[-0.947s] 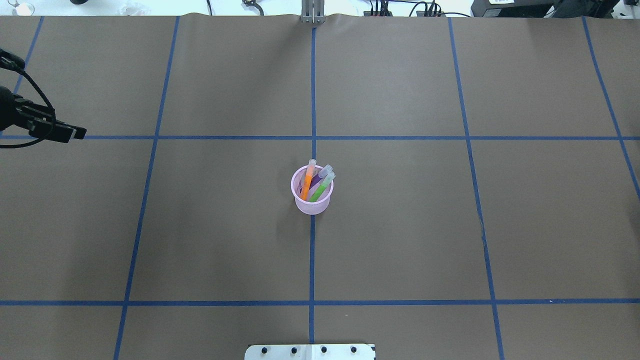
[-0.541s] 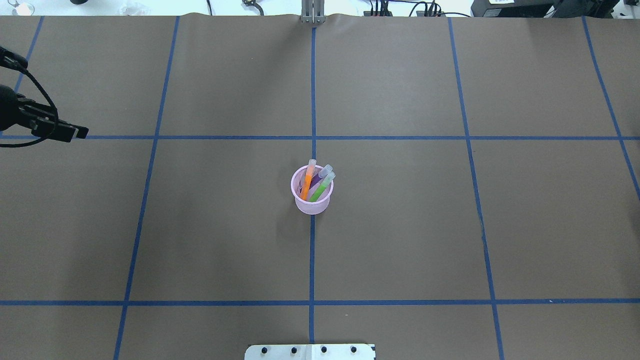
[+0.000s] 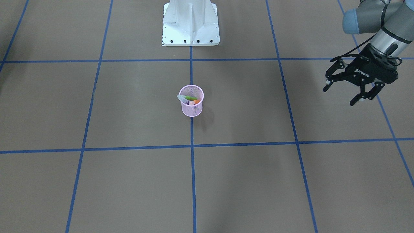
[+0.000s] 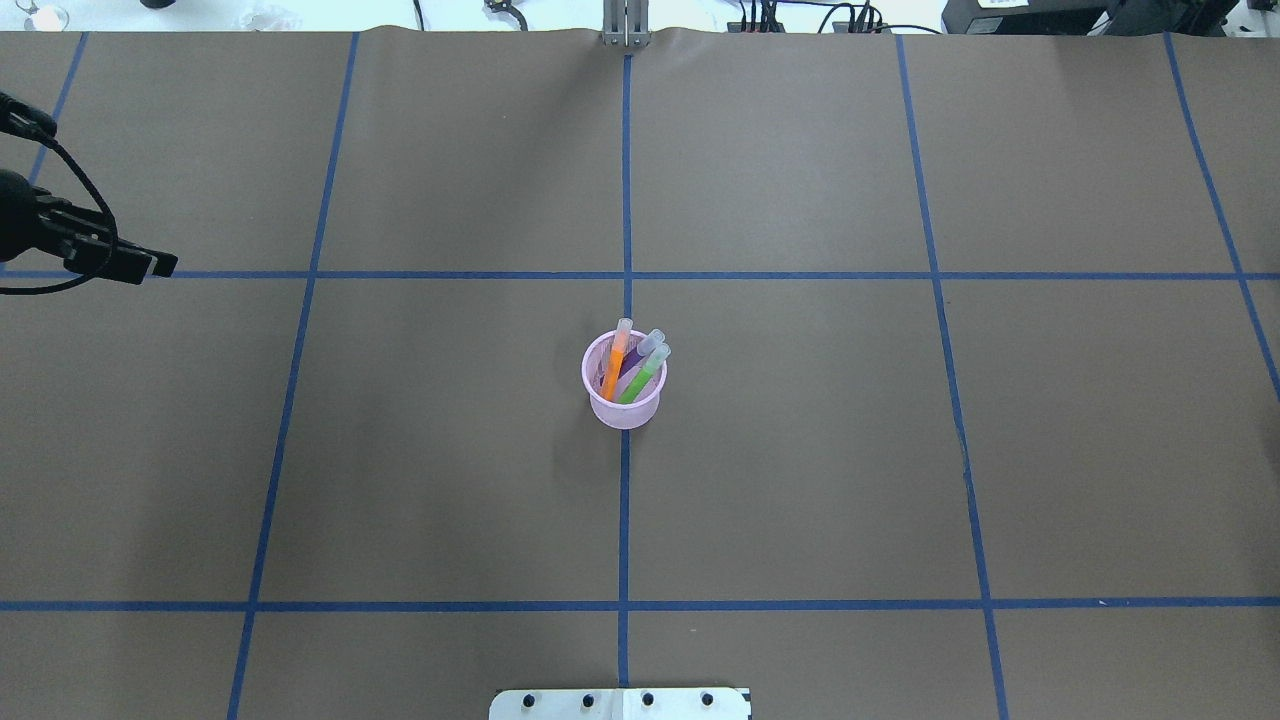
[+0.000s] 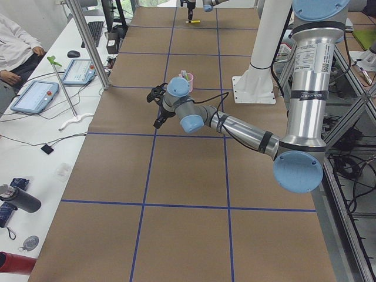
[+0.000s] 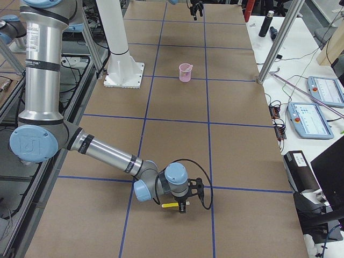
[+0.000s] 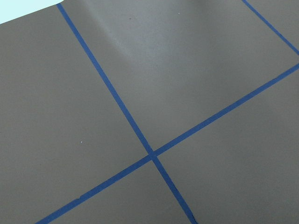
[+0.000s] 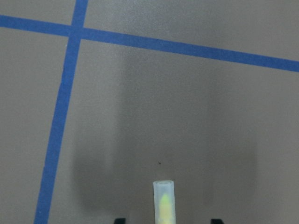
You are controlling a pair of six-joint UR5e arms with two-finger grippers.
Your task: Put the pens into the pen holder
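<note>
Upright on the centre tape line (image 4: 624, 520), in the middle of the table (image 4: 850, 480), is the pen holder (image 4: 623, 408). The orange pen (image 4: 614, 368), purple pen (image 4: 637, 358) and green pen (image 4: 642, 378) lean inside it, pale ends up past the rim.

One yellow pen (image 6: 169, 205) is not yet in. It sits far out toward the table's right end, well apart from the holder and off the overhead view. The right gripper (image 6: 183, 208) is right at it, and the pen sticks out sideways from the fingertips. The right wrist view shows only the pen's translucent end, with a dark bit on either side at the bottom edge. The jaws are not yet closed on the pen but stand apart, and it is still on the table.

The left gripper (image 3: 339, 97) hangs wide and empty at the table's left side, near nothing.

Handling, as a judgement:
- **Yellow pen:** likely light, stiff and smooth-barrelled. It should roll on the paper and pivot if pinched near an end.
- **Where to hold:** across the middle of the barrel, clear of the pale cap.
- **Holder:** looks like light mesh and easy to tip, so the pen should go in from above without nudging the rim.
</note>
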